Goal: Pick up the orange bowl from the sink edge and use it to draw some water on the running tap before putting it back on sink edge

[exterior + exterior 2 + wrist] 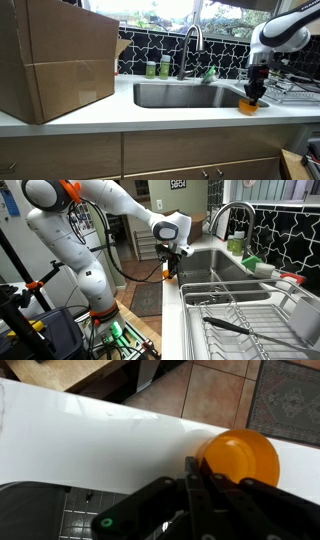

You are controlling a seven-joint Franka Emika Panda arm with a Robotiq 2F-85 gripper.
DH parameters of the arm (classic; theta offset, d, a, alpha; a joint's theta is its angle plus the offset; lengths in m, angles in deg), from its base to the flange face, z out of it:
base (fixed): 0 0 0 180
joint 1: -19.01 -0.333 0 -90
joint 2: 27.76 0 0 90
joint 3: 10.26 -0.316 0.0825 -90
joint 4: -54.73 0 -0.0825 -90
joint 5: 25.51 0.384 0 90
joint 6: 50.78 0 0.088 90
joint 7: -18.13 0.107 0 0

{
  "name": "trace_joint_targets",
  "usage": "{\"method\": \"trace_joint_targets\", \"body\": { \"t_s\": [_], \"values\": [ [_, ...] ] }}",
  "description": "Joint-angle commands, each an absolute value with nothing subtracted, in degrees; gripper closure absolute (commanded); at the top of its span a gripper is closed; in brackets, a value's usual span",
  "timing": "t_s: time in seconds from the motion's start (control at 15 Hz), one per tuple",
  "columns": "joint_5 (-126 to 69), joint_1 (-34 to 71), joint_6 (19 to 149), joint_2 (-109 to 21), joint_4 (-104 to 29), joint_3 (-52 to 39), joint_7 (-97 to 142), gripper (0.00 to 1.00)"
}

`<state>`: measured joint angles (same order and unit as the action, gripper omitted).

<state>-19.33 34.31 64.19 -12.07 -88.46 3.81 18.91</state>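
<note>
Orange bowl [238, 455], upright, mouth up, at sink edge [100, 445], hand [194, 468] clenched on its rim

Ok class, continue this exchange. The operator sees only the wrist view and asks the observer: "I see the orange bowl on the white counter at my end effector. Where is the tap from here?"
Observer: The tap stands behind the sink basin. The orange bowl sits across from it, at the basin's front corner.
Operator: Does anything stand near the tap?
Observer: Two green bottles stand beside its base.
Operator: And what is on the bowl's side of the basin?
Observer: A dish rack sits on the counter there, close to the bowl.
</note>
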Motion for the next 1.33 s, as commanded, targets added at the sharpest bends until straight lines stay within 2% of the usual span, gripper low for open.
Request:
{"method": "trace_joint_targets", "body": {
  "t_s": [0.0, 0.47, 0.53, 0.8, 1.2, 1.27],
  "values": [
    [-18.26, 34.06, 64.48, -12.8, -88.9, 4.42, 18.23, 0.99],
    [-18.08, 34.04, 64.51, -15.25, -88.16, 4.35, 18.64, 0.99],
    [-17.55, 33.99, 65.13, -15.03, -88.33, 4.46, 18.26, 0.75],
    [-17.16, 33.91, 67.73, -13.11, -89.2, 4.31, 17.84, 0.5],
    [-16.51, 32.96, 68.26, -12.46, -88.86, 4.3, 14.76, 0.04],
    [-16.32, 32.77, 67.85, -12.95, -88.54, 4.35, 14.18, 0.01]
  ]
}}
